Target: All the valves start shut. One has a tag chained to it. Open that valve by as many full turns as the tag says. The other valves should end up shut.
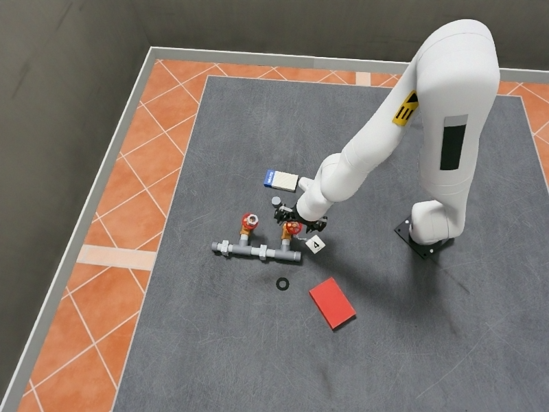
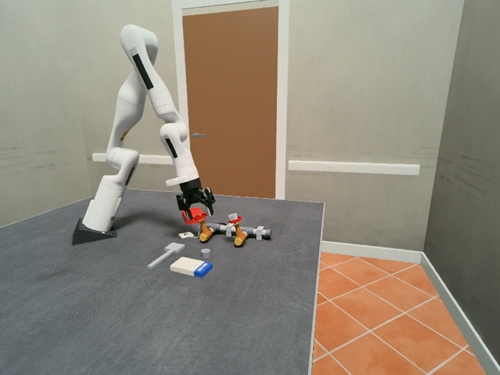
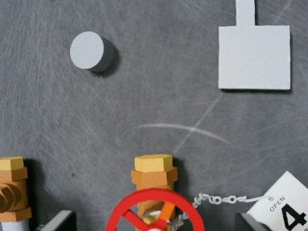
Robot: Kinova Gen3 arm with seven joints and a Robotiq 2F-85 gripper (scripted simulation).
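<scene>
A grey pipe (image 1: 256,251) on the mat carries two brass valves with red handwheels. The right valve (image 1: 289,231) has a chain to a white tag (image 1: 316,244) that reads "OPEN 4" (image 3: 286,209). The left valve (image 1: 249,220) has no tag. My gripper (image 1: 299,221) stands over the tagged valve's handwheel (image 3: 155,211) with its fingers wide open on either side of the wheel, apart from it. In the side view the gripper (image 2: 196,205) sits just above that red wheel (image 2: 196,216). The fingertips show as dark corners at the bottom of the wrist view.
A small grey cylinder (image 1: 276,200), a white and blue box (image 1: 281,180) and a flat grey paddle (image 2: 165,254) lie behind the valves. A black ring (image 1: 279,280) and a red flat block (image 1: 332,303) lie in front of the pipe.
</scene>
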